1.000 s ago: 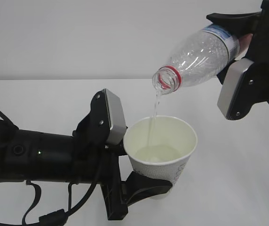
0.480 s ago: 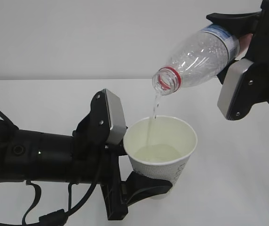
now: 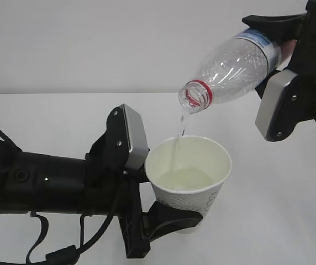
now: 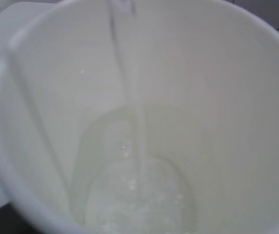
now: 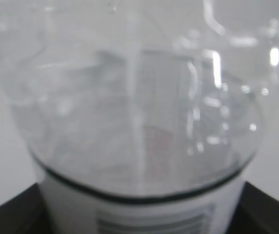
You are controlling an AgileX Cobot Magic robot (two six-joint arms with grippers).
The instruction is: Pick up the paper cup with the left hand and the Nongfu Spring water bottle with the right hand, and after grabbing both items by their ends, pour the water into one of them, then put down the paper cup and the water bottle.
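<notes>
My left gripper point(image 3: 172, 218) is shut on the lower part of the white paper cup point(image 3: 194, 190), which stands upright above the table. Tilted mouth-down at the upper right is the clear Nongfu Spring water bottle point(image 3: 232, 66), with my right gripper point(image 3: 277, 36) shut on its labelled end. A thin stream of water point(image 3: 179, 132) falls from the red-ringed mouth into the cup. The left wrist view looks down into the cup point(image 4: 217, 112), where the stream meets pooled water point(image 4: 139, 200). The bottle point(image 5: 139, 112) and its label edge fill the right wrist view. The right wrist view shows the dark fingertips at its bottom corners.
The white table point(image 3: 279, 210) runs under both arms to a pale wall behind. My left arm point(image 3: 42, 185) lies low across the left side with cables hanging at the front edge. The right arm's grey plate point(image 3: 277, 105) hangs beside the bottle.
Both arms hold still. Water keeps running from the bottle into the cup.
</notes>
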